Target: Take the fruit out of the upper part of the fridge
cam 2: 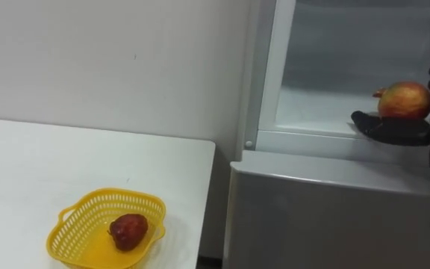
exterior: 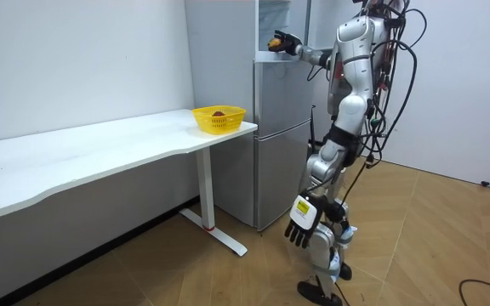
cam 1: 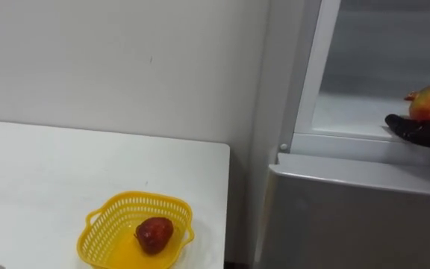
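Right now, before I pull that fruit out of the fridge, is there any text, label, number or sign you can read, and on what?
No readable text anywhere.
Fridge, white table, yellow basket: no print shows.
Yellow tag on the left hand, in the room view: too small to read.
Red-yellow fruit in the right hand: no sticker shows.

Looks like a bare test room dressed as a kitchen corner: plain white walls [exterior: 75, 59], wood-plank floor [exterior: 424, 246], a long white worktop [exterior: 100, 149] on a slim white leg [exterior: 207, 191], a grey fridge [exterior: 279, 161] standing just beside its end, and a yellow basket [exterior: 219, 126] on the worktop.
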{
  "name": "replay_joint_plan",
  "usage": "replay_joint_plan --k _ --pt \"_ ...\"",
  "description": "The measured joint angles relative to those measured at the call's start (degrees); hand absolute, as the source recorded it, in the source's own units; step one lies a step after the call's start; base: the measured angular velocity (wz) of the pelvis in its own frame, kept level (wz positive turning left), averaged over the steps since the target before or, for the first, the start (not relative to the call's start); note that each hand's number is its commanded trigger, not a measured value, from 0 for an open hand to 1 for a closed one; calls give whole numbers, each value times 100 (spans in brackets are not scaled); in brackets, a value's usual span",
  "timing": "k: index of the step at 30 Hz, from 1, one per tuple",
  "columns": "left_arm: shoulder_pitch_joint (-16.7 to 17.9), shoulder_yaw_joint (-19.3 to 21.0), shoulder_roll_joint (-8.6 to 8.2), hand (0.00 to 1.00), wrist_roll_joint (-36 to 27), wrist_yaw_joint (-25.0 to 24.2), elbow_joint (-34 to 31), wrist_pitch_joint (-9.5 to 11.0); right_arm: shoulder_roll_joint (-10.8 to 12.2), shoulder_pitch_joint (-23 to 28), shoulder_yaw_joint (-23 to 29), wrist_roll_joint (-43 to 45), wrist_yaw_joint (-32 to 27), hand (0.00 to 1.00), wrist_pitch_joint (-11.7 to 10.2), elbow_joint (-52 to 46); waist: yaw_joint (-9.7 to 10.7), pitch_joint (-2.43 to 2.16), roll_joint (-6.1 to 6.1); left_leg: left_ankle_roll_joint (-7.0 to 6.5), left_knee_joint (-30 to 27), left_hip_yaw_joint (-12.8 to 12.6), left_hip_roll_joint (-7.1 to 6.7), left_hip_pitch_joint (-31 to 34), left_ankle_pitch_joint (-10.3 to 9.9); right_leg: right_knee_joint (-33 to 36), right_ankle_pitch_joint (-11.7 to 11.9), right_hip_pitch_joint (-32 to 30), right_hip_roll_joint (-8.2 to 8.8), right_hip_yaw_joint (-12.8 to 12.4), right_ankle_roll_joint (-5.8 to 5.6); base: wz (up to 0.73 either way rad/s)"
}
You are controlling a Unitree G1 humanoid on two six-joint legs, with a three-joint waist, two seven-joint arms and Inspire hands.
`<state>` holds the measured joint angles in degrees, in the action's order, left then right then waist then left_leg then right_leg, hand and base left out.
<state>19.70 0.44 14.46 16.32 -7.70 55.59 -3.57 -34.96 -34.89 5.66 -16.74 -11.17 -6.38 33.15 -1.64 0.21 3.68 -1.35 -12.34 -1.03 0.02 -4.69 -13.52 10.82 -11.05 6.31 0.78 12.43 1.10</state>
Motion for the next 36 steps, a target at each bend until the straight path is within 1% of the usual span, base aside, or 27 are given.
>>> replay_joint_plan --k 1,2,3,4,5,7,10,12,15,20,25,28,36 --pt "-8 0 0 0 0 1 0 0 -23 -2 0 0 10 0 -2 7 0 -3 -6 0 -40 8 0 12 0 0 0 -5 1 18 0 5" --pt "-6 -2 0 0 0 2 0 -1 -28 -3 0 3 14 27 -13 20 -2 -7 -13 0 -43 12 0 13 0 1 1 -4 1 27 1 4" --pt "-6 -3 0 0 -1 3 0 -4 -29 -4 -1 5 17 63 -24 32 0 -10 -21 0 -44 16 1 13 0 -1 1 0 0 35 2 4" --pt "-6 -3 0 0 0 3 0 -15 -29 -4 0 6 34 96 -46 60 8 -17 -32 1 -44 29 0 13 0 -2 1 8 3 53 2 6" --pt "-6 -3 0 0 1 8 -4 -21 -31 -4 0 6 65 100 -46 64 11 -21 -39 1 -39 37 0 13 0 -1 1 16 5 66 2 6" --pt "-5 -2 0 0 2 13 -14 -36 -37 -4 3 6 97 100 -33 67 10 -21 -48 1 -30 47 1 16 0 0 1 23 7 76 2 2" --pt "-6 -2 0 0 2 13 -19 -130 -75 -4 3 4 209 100 9 109 8 -27 -54 2 -30 57 2 16 0 1 1 28 6 89 2 0" --pt "-2 -2 0 0 3 13 -19 -156 -98 -4 3 14 266 100 22 122 9 -30 -50 2 -34 71 0 17 0 0 1 35 8 99 2 3" --pt "-4 -3 0 0 2 12 -19 -228 -123 -4 1 102 370 100 35 167 11 -43 -38 3 -40 84 -3 17 0 -2 1 45 9 109 2 0" --pt "-19 -8 1 0 2 13 -19 -282 -157 -5 1 192 447 100 151 207 10 -61 -13 3 -49 131 -43 16 2 -2 1 57 11 117 2 1" --pt "-18 -10 1 0 2 13 -19 -355 -175 -5 1 224 492 100 169 215 10 -59 -9 4 -49 137 -44 16 2 -2 1 59 12 118 2 0" --pt "-19 -10 2 0 -2 12 -18 -358 -186 -9 1 253 506 100 216 227 9 -53 0 3 -49 143 -45 15 2 -1 1 61 12 112 2 0" --pt "-10 -10 2 0 -63 43 3 -357 -210 -14 2 175 511 100 223 240 -2 -36 27 3 -45 144 -45 11 2 -3 1 62 9 102 3 0"
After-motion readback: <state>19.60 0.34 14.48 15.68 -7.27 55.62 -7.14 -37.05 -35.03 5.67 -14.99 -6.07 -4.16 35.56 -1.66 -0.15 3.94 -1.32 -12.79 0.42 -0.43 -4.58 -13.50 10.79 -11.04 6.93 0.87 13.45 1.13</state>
